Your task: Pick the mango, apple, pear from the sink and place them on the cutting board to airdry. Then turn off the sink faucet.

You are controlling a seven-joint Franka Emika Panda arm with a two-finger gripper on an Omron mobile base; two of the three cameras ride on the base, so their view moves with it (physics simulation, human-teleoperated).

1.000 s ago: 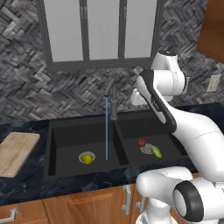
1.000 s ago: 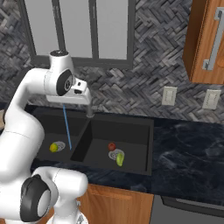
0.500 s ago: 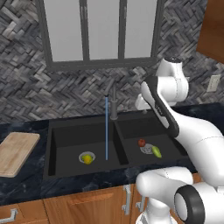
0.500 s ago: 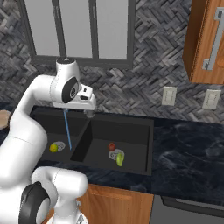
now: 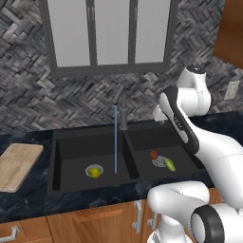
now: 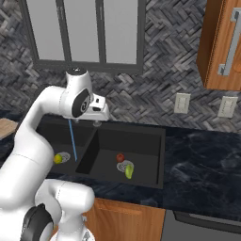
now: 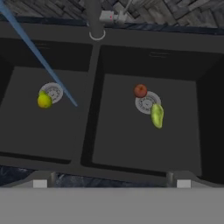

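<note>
- Pincer hangs released, jaws wide, high above the sink.
- Apple lies below, near the green fruit.
- Risk: descending off-centre could nudge the apple away.

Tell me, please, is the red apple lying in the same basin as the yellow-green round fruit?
No, the apple lies by the drain of one basin, while the yellow-green round fruit sits in the other basin of the sink.

- sink: matte black, silver drains
- apple: red, right basin of the sink
- fruit beside it: green
- fruit in left basin: yellow-green
- board left of sink: light tan wood grain
- wall behind sink: grey herringbone
</note>
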